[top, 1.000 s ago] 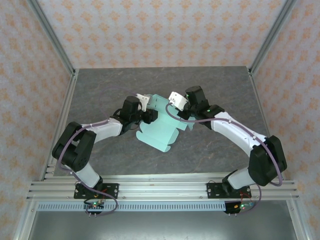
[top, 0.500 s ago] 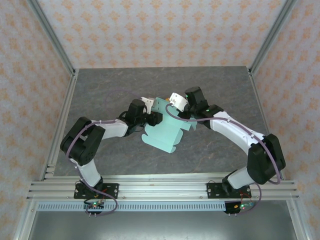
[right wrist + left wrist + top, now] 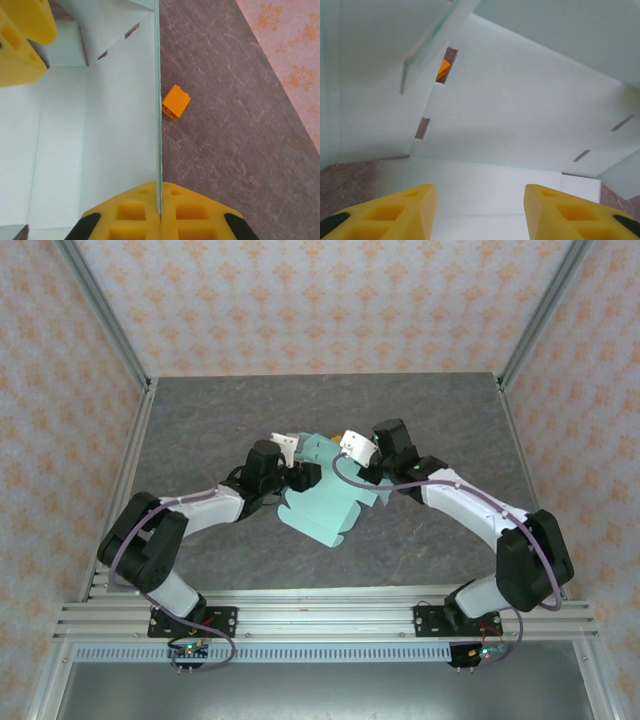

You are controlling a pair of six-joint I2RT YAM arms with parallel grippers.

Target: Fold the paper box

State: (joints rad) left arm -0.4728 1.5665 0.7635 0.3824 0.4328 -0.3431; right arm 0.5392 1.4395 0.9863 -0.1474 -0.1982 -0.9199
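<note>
Since half a second ago, the left arm's elbow has swung back out toward the left side of the desk [image 3: 200, 420], while the right arm has barely shifted. From the top camera, the paper box [image 3: 325, 505] lies near the middle of the desk as a pale mint sheet, partly raised, with rounded flaps pointing toward the arm bases. The left claw [image 3: 300, 472] is at the box's upper left edge and the right claw [image 3: 362, 476] at its upper right edge. The two arms reach in from either side.

From the left wrist camera, the left claw [image 3: 477, 200] stands open. Its yellow fingers [image 3: 405, 212] are well apart with nothing pinched between them. Beyond them the paper box [image 3: 520, 100] spreads out as mint panels, one flap rising at the upper left. A sliver of the orange cube [image 3: 443, 67] shows through a slot in the card, and brown desk [image 3: 345, 175] shows at the lower left.

From the right wrist camera, the right claw [image 3: 160, 192] is closed on an upright wall of the paper box [image 3: 100, 125], with the thin card edge clamped between the two yellow fingers. The box's inner panels lie to the left of that wall. The orange cube [image 3: 176, 102] sits on the desk [image 3: 225, 125] just beside the wall's outer face. The left claw [image 3: 20, 40] shows at the top left corner, over the box.
</note>
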